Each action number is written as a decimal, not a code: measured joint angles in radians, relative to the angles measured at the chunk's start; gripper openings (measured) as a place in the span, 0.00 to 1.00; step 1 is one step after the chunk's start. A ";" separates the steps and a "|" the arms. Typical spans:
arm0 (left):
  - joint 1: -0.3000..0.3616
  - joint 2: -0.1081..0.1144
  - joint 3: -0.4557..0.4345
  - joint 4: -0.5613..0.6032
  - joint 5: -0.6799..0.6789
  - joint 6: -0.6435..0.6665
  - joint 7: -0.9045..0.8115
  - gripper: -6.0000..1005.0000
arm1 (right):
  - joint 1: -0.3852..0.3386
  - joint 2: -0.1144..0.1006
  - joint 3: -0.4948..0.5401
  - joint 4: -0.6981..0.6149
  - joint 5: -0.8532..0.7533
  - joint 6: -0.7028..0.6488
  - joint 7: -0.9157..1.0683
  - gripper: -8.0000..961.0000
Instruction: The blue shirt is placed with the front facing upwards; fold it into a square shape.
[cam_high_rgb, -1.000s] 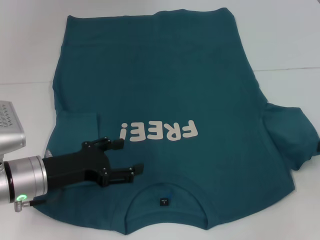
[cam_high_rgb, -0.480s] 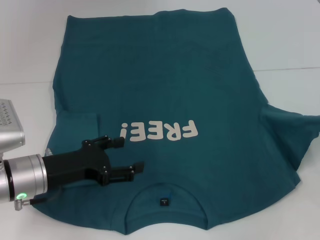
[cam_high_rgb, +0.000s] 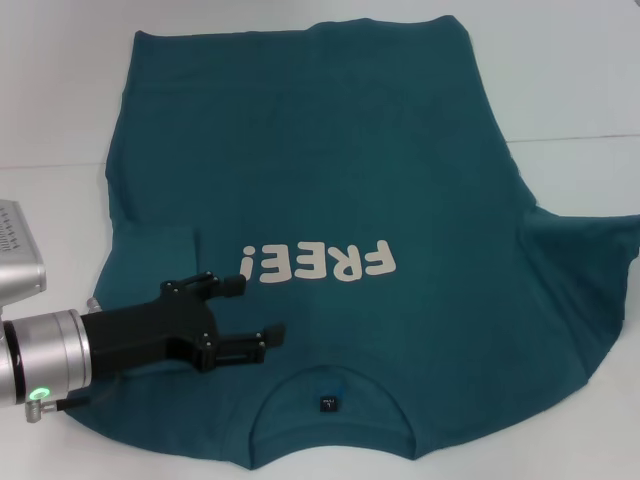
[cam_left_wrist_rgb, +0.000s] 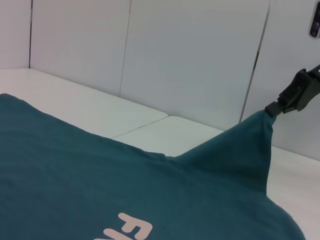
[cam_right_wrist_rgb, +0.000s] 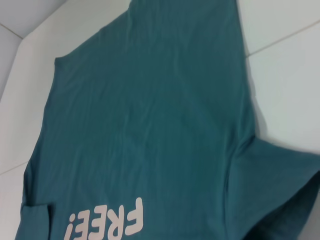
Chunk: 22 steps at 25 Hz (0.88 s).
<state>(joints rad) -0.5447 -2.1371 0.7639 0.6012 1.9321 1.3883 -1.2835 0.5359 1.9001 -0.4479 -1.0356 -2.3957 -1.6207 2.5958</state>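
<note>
Since a second ago, the blue shirt's (cam_high_rgb: 330, 200) right sleeve (cam_high_rgb: 590, 290) rises, pulled taut off the white table (cam_high_rgb: 570, 90) toward my right side.

Shirt lies face up, "FREE!" lettering (cam_high_rgb: 318, 263) showing, collar (cam_high_rgb: 330, 400) nearest me. My right gripper (cam_left_wrist_rgb: 296, 95) pinches the sleeve tip, jaws closed on cloth. My left gripper (cam_high_rgb: 250, 315) hovers near the collar, jaws wide.

left gripper (cam_high_rgb: 255, 311): black, angular linkage fingers, visible screws | wrist: silver cylinder, green LED ring, thin black cable | right gripper (cam_left_wrist_rgb: 299, 93): black
</note>
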 joint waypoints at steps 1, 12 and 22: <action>0.000 0.000 0.000 0.000 0.000 0.000 0.000 0.92 | 0.003 -0.002 -0.002 -0.001 -0.001 -0.003 0.000 0.01; -0.002 0.001 -0.002 0.002 -0.001 0.000 -0.001 0.92 | 0.079 -0.003 -0.099 0.006 -0.029 -0.006 0.020 0.01; 0.008 0.004 -0.004 0.002 -0.002 0.001 0.001 0.92 | 0.350 0.067 -0.310 0.176 -0.232 0.083 0.072 0.01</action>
<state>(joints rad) -0.5367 -2.1333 0.7600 0.6029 1.9300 1.3891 -1.2820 0.8861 1.9672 -0.7576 -0.8594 -2.6281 -1.5375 2.6683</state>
